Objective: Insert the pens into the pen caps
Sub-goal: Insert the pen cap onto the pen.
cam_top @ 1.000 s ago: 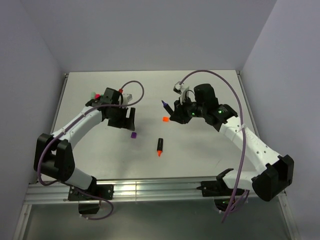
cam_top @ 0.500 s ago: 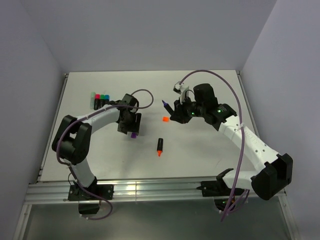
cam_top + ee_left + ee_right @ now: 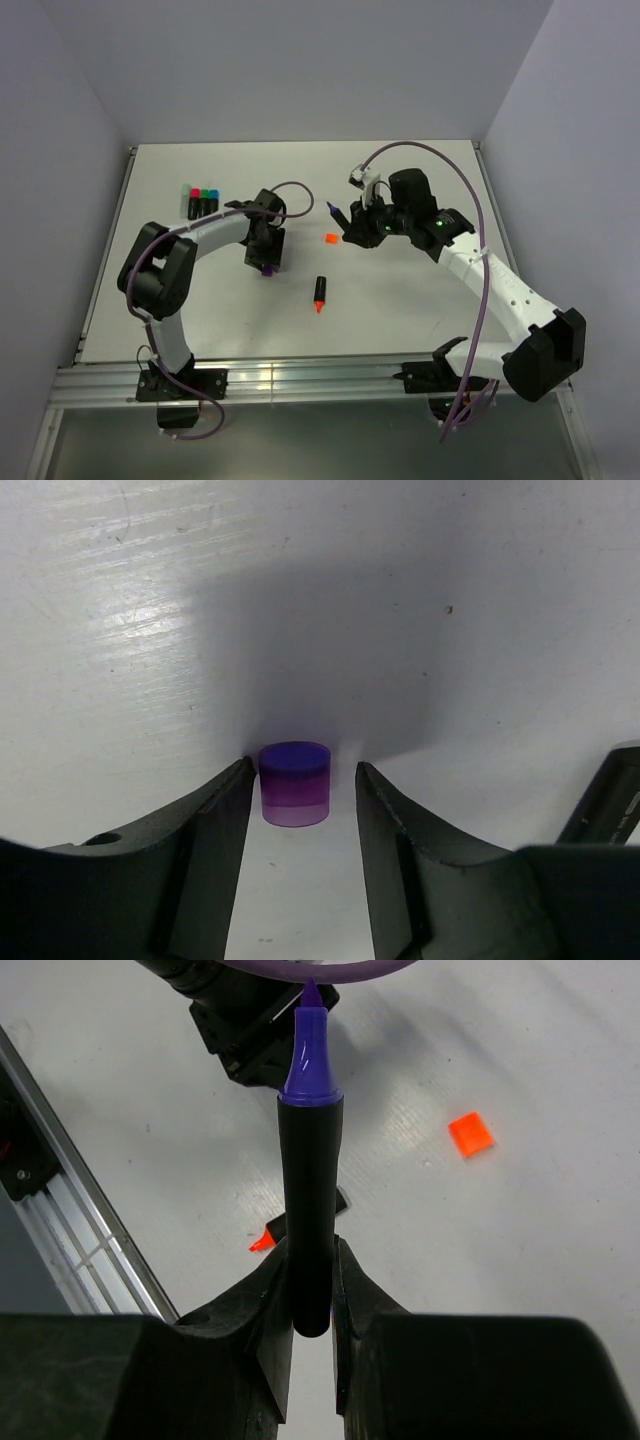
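Note:
A small purple pen cap (image 3: 294,783) stands upright on the table between the fingers of my left gripper (image 3: 303,768). The left finger is close to the cap and a gap shows at the right finger, so the jaws are open. From above, the left gripper (image 3: 265,262) sits low over the cap (image 3: 267,270). My right gripper (image 3: 311,1250) is shut on the black barrel of a purple-tipped pen (image 3: 310,1180), tip pointing away; from above this gripper (image 3: 350,232) hangs over the table's middle. An orange cap (image 3: 332,239) and an orange-tipped pen (image 3: 320,294) lie between the arms.
Three capped pens (image 3: 201,200) with pink, green and blue caps lie side by side at the back left. The table's metal rail (image 3: 300,380) runs along the near edge. The orange cap (image 3: 471,1133) lies just in front of the held pen.
My left arm has moved down to the purple cap, and its jaws have narrowed around it. The right arm has barely moved.

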Action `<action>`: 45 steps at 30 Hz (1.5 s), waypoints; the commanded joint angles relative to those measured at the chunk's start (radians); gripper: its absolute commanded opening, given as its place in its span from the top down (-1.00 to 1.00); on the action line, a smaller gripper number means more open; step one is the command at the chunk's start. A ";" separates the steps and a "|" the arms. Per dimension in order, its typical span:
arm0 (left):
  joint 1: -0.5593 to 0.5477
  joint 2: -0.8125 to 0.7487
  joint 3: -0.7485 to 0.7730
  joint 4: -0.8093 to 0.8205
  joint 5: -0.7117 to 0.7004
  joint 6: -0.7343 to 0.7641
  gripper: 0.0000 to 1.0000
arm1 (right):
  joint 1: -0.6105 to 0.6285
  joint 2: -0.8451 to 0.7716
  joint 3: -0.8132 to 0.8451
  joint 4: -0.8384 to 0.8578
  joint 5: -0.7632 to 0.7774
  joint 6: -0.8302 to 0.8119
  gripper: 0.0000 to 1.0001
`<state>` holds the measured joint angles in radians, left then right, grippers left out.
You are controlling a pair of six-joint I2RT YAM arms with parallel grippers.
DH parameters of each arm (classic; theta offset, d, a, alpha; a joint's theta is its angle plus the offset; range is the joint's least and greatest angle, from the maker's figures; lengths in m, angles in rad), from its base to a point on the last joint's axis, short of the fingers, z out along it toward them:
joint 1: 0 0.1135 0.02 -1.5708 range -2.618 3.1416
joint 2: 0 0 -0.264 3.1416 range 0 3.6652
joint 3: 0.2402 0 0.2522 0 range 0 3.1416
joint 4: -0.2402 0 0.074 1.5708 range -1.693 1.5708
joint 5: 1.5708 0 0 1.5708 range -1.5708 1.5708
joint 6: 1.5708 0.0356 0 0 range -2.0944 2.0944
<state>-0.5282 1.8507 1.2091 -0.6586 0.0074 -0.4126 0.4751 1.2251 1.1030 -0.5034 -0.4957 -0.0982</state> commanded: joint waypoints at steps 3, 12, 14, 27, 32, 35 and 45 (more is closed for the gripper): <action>-0.006 0.015 0.010 0.004 -0.046 -0.005 0.13 | -0.010 -0.036 0.001 0.019 0.008 -0.009 1.00; -0.007 0.022 0.198 -0.061 -0.026 0.064 1.00 | -0.009 -0.016 0.044 0.020 0.086 -0.043 1.00; 0.002 -0.020 0.268 -0.056 0.000 0.061 0.99 | -0.010 -0.021 0.076 0.022 0.144 -0.072 1.00; 0.059 -0.249 0.863 0.132 0.033 -0.031 0.99 | 0.028 0.074 0.388 0.115 0.059 -0.065 1.00; 0.161 -0.258 0.873 0.301 0.377 -0.150 1.00 | 0.045 0.155 0.512 0.167 -0.021 0.023 1.00; 0.162 -0.286 0.753 0.390 0.501 -0.202 1.00 | 0.057 0.182 0.564 0.204 0.035 0.097 1.00; 0.162 -0.321 0.722 0.479 0.514 -0.210 1.00 | 0.158 0.211 0.598 0.210 0.120 0.150 1.00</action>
<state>-0.3668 1.5902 1.9240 -0.2882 0.4671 -0.5926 0.6140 1.4315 1.6638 -0.3431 -0.4084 0.0284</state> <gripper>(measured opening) 0.264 0.220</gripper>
